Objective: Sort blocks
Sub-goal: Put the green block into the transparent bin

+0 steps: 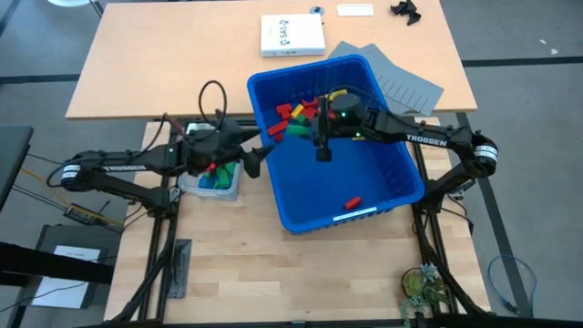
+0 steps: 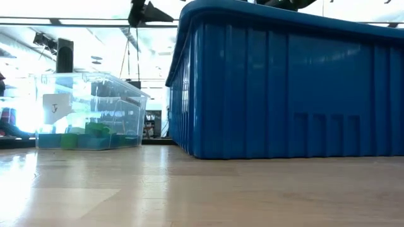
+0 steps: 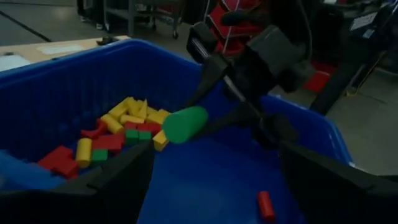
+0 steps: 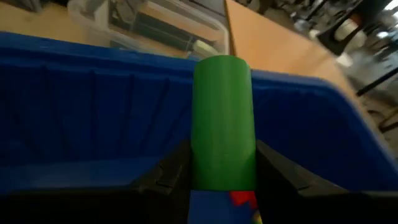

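From above, the large blue bin (image 1: pixel 342 173) sits on the bench (image 1: pixel 228 264), and every place here is given from that bin. The right gripper (image 1: pixel 322 150) hangs over the bin's interior, its fingers pinching a green cylinder block. A heap of blocks (image 1: pixel 301 117) in red, yellow and green lies in the bin's far corner, and a single red block (image 1: pixel 352 202) lies alone on the bin floor toward its near wall. The left gripper (image 1: pixel 258 157) reaches just over the bin's left wall, fingers spread with nothing between them. Just outside that same wall stands a small clear tub (image 1: pixel 211 179) holding green and blue pieces. In the low view, the bin's ribbed wall fills most of the frame, and the clear tub (image 2: pixel 88 113) stands beside it on the bench with green and blue pieces on its floor; neither gripper can be made out clearly here. Through the left wrist camera, the green cylinder block (image 3: pixel 184 124) is held above the bin floor by the right gripper's fingers, with the heap (image 3: pixel 118 134) beyond it against the bin's inner wall and the lone red block (image 3: pixel 265 205) nearer. The left arm's own fingers (image 3: pixel 118 180) stand wide apart. In the right wrist view, the green cylinder (image 4: pixel 222 121) stands clamped between the two dark fingers (image 4: pixel 165 174), the bin's wall behind it.
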Available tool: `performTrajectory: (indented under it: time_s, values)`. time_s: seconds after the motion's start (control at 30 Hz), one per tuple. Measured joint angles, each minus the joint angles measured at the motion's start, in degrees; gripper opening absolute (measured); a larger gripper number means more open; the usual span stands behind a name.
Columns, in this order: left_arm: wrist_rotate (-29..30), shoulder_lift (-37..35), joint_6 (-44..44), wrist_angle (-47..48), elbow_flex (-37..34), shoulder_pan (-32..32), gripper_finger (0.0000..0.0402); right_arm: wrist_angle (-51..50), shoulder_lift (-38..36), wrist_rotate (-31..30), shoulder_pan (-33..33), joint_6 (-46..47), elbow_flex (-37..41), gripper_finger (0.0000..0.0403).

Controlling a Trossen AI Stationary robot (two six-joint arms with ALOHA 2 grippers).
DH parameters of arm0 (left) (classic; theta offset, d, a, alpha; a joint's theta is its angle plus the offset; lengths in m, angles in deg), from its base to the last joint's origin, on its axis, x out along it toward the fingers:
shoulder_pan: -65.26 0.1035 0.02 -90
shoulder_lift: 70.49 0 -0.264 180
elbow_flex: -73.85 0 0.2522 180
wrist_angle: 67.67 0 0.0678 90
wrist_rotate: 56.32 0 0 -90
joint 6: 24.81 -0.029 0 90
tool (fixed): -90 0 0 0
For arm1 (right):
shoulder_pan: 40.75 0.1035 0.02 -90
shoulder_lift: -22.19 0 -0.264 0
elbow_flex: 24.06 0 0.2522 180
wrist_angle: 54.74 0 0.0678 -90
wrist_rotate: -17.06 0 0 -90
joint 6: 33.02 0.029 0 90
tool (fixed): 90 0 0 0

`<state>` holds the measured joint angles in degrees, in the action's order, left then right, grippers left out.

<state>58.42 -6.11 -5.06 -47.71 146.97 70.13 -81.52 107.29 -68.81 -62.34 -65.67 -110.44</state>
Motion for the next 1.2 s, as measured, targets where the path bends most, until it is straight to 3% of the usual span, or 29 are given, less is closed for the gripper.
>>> performTrajectory:
  time_s: [0.2, 0.33, 0.8, 1.2]
  values:
    - [-0.05, 2.78, 0.47, -6.28, 0.01, -1.80, 0.0349, 1.95, -0.01, -4.40, 2.48, -2.60, 0.00, 0.0128]
    - [-3.21, 4.57, 1.87, -11.33, 0.04, -2.04, 0.0349, 1.86, 0.00, -4.67, 3.62, -3.59, 0.00, 0.0128]
    - [-4.70, 7.46, 10.19, -12.33, 0.00, -1.99, 0.0348, 3.06, 0.00, -4.80, 5.86, -4.78, -0.02, 0.0128]
    - [-5.93, 7.44, 12.44, -12.21, 0.00, -1.99, 0.0348, 3.21, 0.00, -4.71, 6.51, -4.52, -0.02, 0.0128]
